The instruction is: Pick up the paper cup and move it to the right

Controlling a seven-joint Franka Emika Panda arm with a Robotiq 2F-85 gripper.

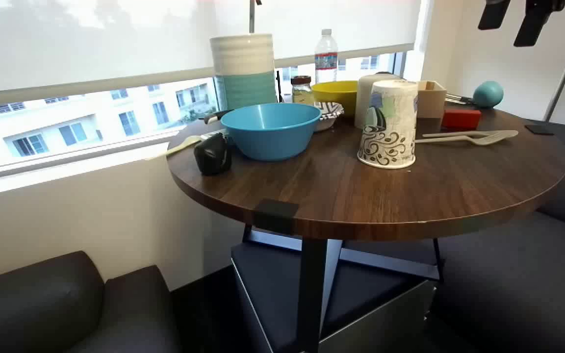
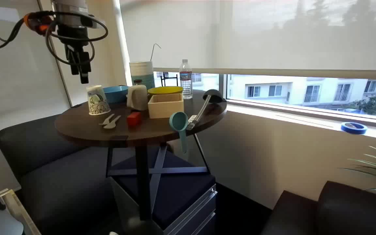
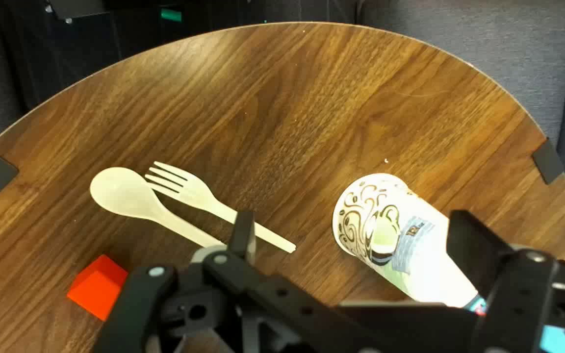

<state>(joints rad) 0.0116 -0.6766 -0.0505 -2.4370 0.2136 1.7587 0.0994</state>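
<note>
The paper cup (image 1: pixel 389 128) stands upside down on the round wooden table (image 1: pixel 341 191), wide rim down. It has a dark swirl pattern and coloured patches. It also shows in an exterior view (image 2: pixel 97 101) and in the wrist view (image 3: pixel 385 230). My gripper (image 1: pixel 509 29) is in the air above the table, higher than the cup and apart from it. In an exterior view the gripper (image 2: pixel 79 73) hangs above the cup. In the wrist view the gripper (image 3: pixel 354 230) has its fingers wide apart with nothing held; its right finger hides part of the cup's upper end.
A plain cream cylinder (image 2: pixel 138 98) and a blue bowl (image 1: pixel 271 135) stand near the cup. A fork (image 3: pixel 192 191), a spoon (image 3: pixel 125 191) and a red block (image 3: pixel 97 287) lie beside it. Behind are a wooden box (image 2: pixel 165 109), a yellow bowl (image 1: pixel 335 90) and a bottle (image 1: pixel 326 56).
</note>
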